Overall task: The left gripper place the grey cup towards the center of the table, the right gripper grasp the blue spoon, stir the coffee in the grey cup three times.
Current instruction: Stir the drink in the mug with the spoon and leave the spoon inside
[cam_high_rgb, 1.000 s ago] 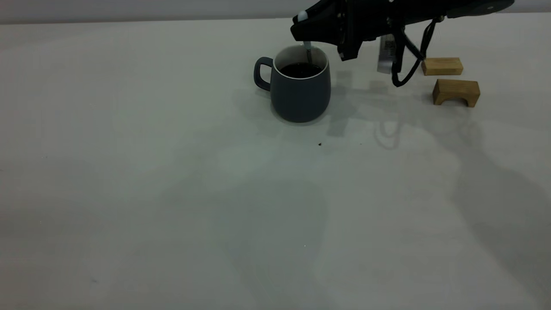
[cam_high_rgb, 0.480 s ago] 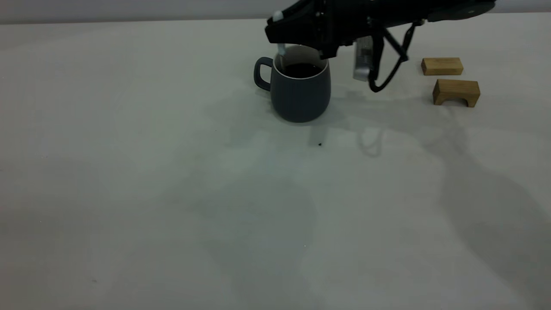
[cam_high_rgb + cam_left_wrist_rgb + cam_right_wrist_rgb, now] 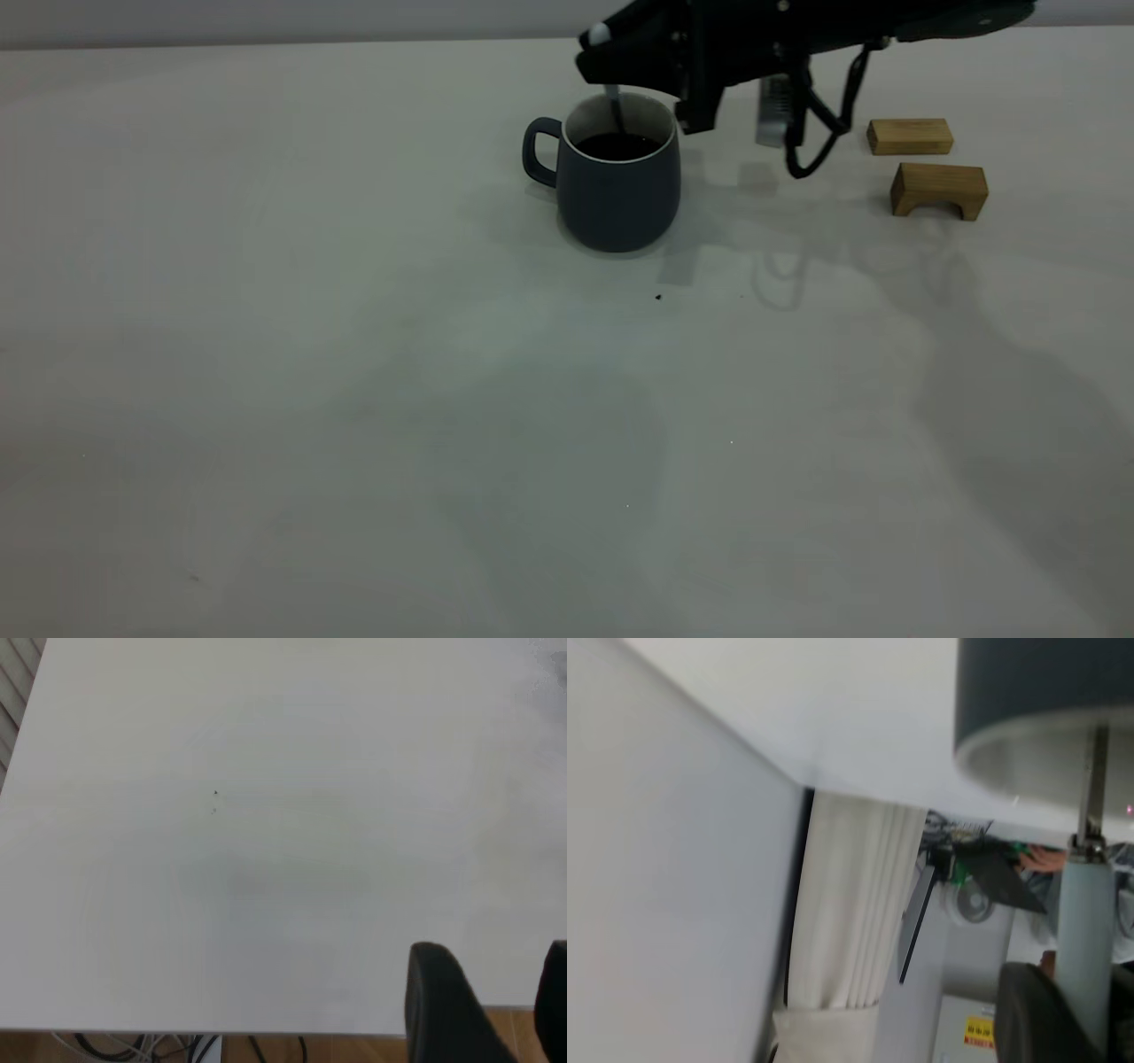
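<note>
The grey cup (image 3: 620, 190) stands upright on the table (image 3: 354, 354), its handle pointing left, with dark coffee (image 3: 617, 146) inside. My right gripper (image 3: 620, 64) hovers just above the cup's rim, shut on the blue spoon (image 3: 613, 102). The spoon hangs nearly upright, its metal neck dipping into the coffee near the far wall. In the right wrist view the pale handle of the spoon (image 3: 1085, 939) runs between the gripper's dark fingers (image 3: 1041, 1019) toward the cup (image 3: 1045, 691). My left gripper (image 3: 500, 1010) is open over bare table (image 3: 266, 859) at an edge, far from the cup.
Two tan wooden blocks (image 3: 910, 136) (image 3: 939, 189) lie right of the cup, just past the right arm's cable loop (image 3: 815, 133). A small dark speck (image 3: 658, 297) sits in front of the cup. Bare table stretches left and toward the front.
The right gripper swung the spoon left to the rim by the handle, then back right toward the middle of the cup's far side. The cup stayed put.
</note>
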Controlling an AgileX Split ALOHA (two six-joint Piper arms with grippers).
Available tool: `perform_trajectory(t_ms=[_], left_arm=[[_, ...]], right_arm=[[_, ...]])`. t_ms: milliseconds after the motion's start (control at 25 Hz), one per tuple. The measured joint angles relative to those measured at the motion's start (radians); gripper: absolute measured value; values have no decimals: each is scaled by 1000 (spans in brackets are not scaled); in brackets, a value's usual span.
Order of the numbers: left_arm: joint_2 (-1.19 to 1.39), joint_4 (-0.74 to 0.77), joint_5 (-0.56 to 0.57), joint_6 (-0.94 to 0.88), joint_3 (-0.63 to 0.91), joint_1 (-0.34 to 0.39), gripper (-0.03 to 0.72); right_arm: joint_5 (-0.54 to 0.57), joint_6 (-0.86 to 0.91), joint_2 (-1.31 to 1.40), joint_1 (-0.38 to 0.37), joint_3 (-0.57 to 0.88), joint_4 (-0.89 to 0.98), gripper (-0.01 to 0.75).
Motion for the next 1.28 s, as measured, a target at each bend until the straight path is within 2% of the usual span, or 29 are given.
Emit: perform_trajectory(t_ms=[280,440,560,760,1000,1120,1280], left_arm=[[0,0,0,0,0,0,333],[0,0,0,0,0,0,333],[0,0,0,0,0,0,333],[0,0,0,0,0,0,333],[0,0,0,0,0,0,333],[0,0,0,0,0,0,333],[0,0,0,0,0,0,333]], right_arm=[[56,212,0,-17,-2,-96,125],[84,264,0,-8,-2,-117,122],[86,235,0,13,-2,-99,122],[52,64,0,49,-1,5,122],[-7,-109,0,35,-1,56,122],[-6,-99,0,17,-1,24,122],[4,26,0,-4,-1,-60,122]])
